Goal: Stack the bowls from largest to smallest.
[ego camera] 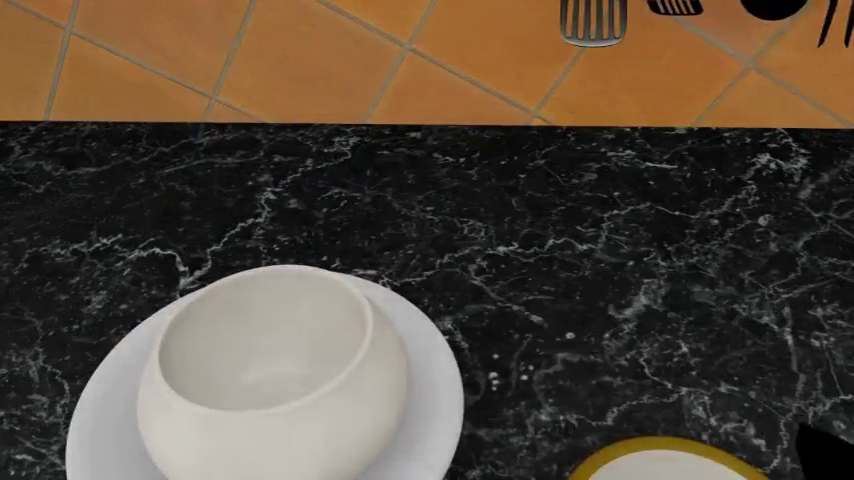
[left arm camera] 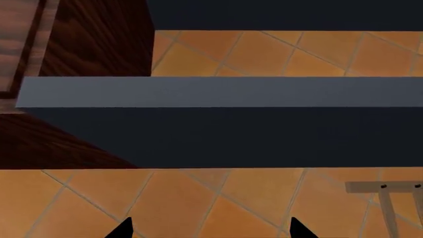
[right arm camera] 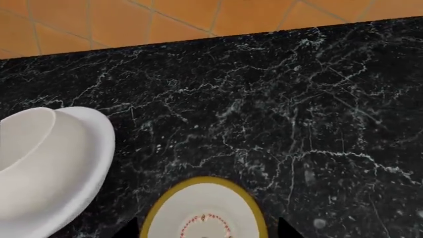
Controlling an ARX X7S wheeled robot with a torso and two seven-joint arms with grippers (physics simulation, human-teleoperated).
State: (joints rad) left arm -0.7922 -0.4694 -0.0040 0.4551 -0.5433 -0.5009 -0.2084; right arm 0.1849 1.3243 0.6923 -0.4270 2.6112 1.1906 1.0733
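In the head view the deep cream-white bowl [ego camera: 267, 365] sits inside the wide shallow white bowl [ego camera: 430, 400] at the near left of the counter. The small bowl with a yellow rim [ego camera: 663, 462] lies at the near edge, right of them. The right wrist view shows that small bowl [right arm camera: 205, 213] with its red-dotted ring. My right gripper [right arm camera: 208, 231] is open, one fingertip on each side of its rim. The stacked pair [right arm camera: 59, 158] lies beside it. My left gripper [left arm camera: 211, 231] is open in front of the orange wall tiles, holding nothing.
The black marble counter [ego camera: 601, 250] runs back to an orange tiled wall where a slotted spatula [ego camera: 591, 22] and other utensils hang. The left wrist view shows a dark wooden cabinet [left arm camera: 99, 39], a grey ledge [left arm camera: 218, 91] and a pale wooden frame [left arm camera: 390, 191].
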